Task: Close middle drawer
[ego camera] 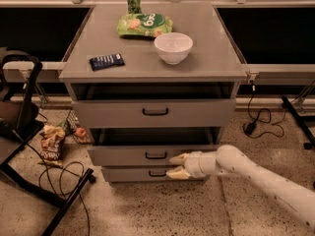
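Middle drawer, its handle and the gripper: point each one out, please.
middle drawer [118, 156]: camera view, left of its flat front.
drawer handle [156, 155]: camera view, centre of the black bar.
gripper [170, 165]: camera view, midway between its spread fingertips, right of the handle.
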`<action>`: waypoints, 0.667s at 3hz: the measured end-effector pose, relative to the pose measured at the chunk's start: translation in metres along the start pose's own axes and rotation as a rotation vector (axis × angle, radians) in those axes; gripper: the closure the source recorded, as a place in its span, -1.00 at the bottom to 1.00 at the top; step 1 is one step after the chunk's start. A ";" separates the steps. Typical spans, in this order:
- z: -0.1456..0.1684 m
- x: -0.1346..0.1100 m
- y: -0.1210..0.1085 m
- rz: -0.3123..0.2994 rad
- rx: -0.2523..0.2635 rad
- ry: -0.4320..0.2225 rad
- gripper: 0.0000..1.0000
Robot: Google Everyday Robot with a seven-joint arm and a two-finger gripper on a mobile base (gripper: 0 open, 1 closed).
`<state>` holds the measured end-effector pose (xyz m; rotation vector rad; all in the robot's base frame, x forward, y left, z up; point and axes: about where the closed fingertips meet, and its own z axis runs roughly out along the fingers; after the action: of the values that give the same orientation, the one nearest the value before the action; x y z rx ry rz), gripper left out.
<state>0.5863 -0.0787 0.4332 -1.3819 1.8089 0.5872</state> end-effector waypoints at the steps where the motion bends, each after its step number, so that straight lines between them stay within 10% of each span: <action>1: 0.028 0.006 -0.031 -0.014 -0.047 0.029 0.47; 2: 0.039 0.007 -0.056 -0.026 -0.034 0.014 0.93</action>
<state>0.6502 -0.0715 0.4093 -1.4337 1.7970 0.5977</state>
